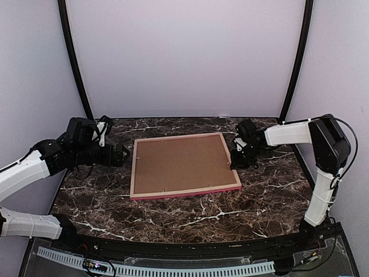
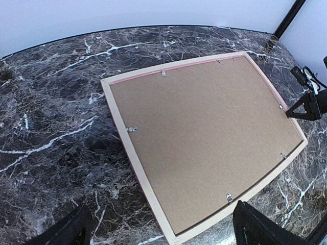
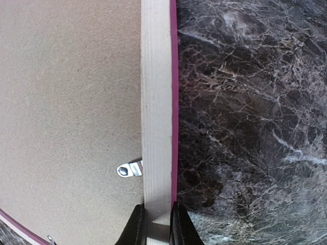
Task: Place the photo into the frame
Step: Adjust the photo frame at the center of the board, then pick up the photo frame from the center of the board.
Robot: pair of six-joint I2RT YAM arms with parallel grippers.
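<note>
The dark marble worktop (image 1: pixel 173 219) filled the booth, and dead centre on it lay the frame (image 1: pixel 133 167), face down: pale wood up, a pink sliver along its edges, the brown backing board (image 1: pixel 181 164) seated inside it. No photo anywhere I could see, and whether it lay under that board I couldn't tell. Out on the left, the left gripper (image 1: pixel 124 154) hung empty, jaws spread wide, just off the frame's left rail and pointing in at it. The right gripper (image 1: pixel 235 163) was the busy one: narrow, pinching the right rail near its front corner, the rail running straight away from its fingers. Right beside that grip, a small metal clip (image 3: pixel 129 169) reached over the board. My guess was that the right arm had the shorter reach to it.
</note>
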